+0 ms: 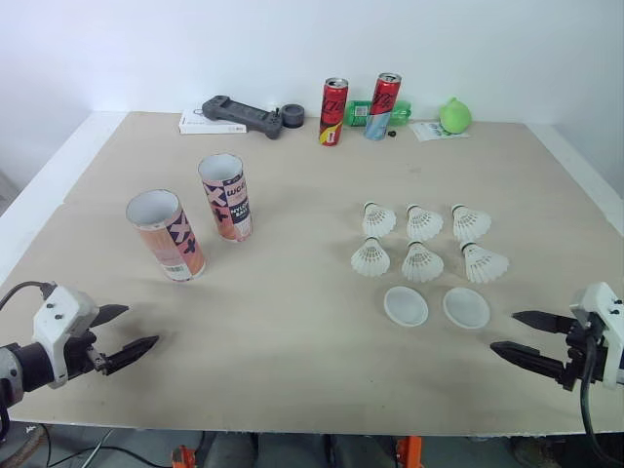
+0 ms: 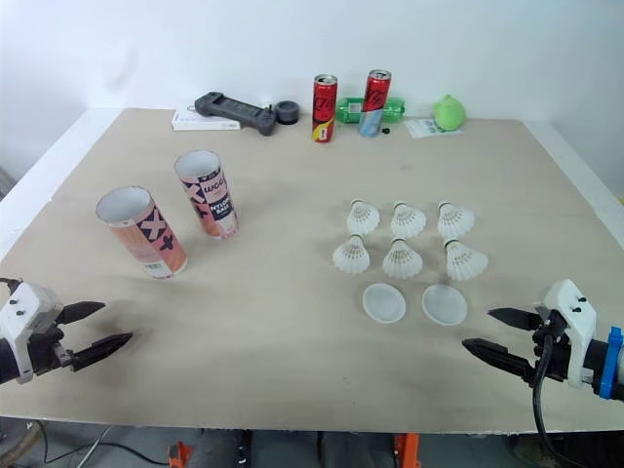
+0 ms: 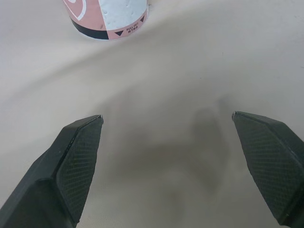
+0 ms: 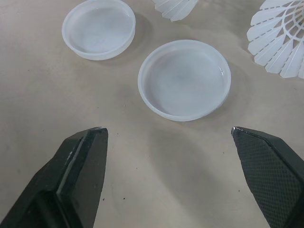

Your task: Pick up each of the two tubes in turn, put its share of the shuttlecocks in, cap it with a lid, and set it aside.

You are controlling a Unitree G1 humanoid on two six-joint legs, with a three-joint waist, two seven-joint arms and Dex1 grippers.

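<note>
Tubes, two in number, are standing left of centre in the left eye view: a pink tube (image 1: 168, 237) nearer the lower edge and a darker printed tube (image 1: 226, 198) just up and right of it, near each other but apart. Six white shuttlecocks (image 1: 422, 261) are sitting right of centre in two rows of three. Two translucent lids (image 1: 406, 305) are lying side by side directly below them, rims upward, not touching.

Everything is resting on a pale beige table (image 1: 292, 322) with a matt, unmarked top. A plain white wall (image 1: 292, 49) is running behind the table's far edge. Along that edge, at the upper centre of the frame, a dark handheld device (image 1: 241, 115), a roll of tape (image 1: 292, 116), two red cans (image 1: 333, 112) and a green object (image 1: 454, 115) are lining up, well apart from the work items.

The left gripper (image 1: 141, 326) is hovering at the lower left of the frame, its fingers spread wide and gripping nothing; it is pointing toward the pink tube and standing apart from it. The right gripper (image 1: 503, 331) is hovering at the lower right, likewise spread wide and empty, pointing toward the lids without touching them.

Both tubes are standing on their closed ends, open mouths facing upward, long axes running up from the table. In the picture their tops are leaning toward the upper left.
</note>
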